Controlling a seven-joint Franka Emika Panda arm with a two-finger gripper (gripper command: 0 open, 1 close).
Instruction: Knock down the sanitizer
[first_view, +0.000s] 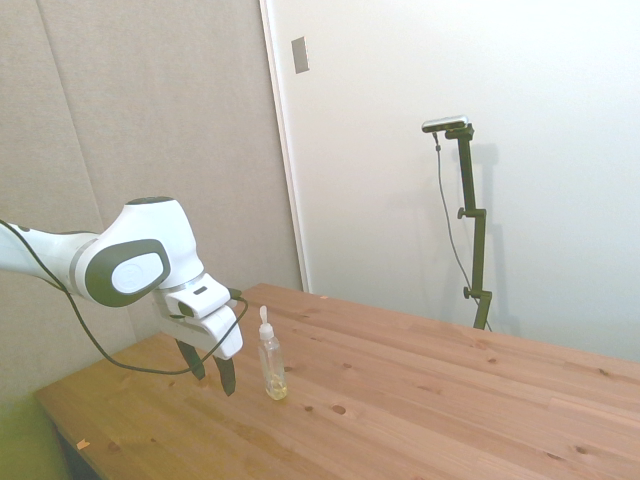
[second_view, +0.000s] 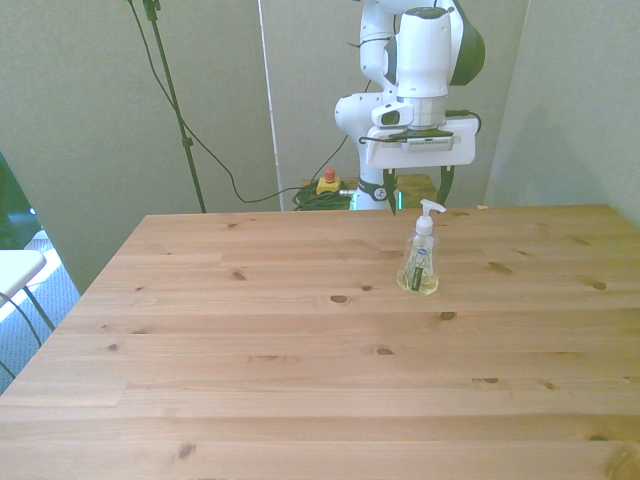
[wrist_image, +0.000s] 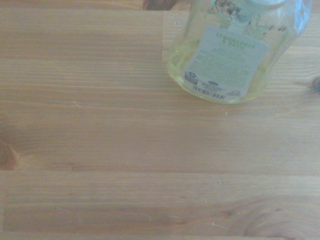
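1. Side view: we see the sanitizer (first_view: 271, 359) upright on the wooden surface (first_view: 420, 400), a little yellowish liquid at its bottom. The pincer (first_view: 213, 374) hangs just beside it, low over the surface, dark fingers apart, not touching the bottle.
2. Front view: we see the sanitizer (second_view: 420, 258) standing towards the front view's right. The pincer (second_view: 418, 195) sits behind it, fingers spread with nothing between.
3. Wrist view: we see the sanitizer (wrist_image: 227, 55) close up, label facing us, on the surface (wrist_image: 125, 165).
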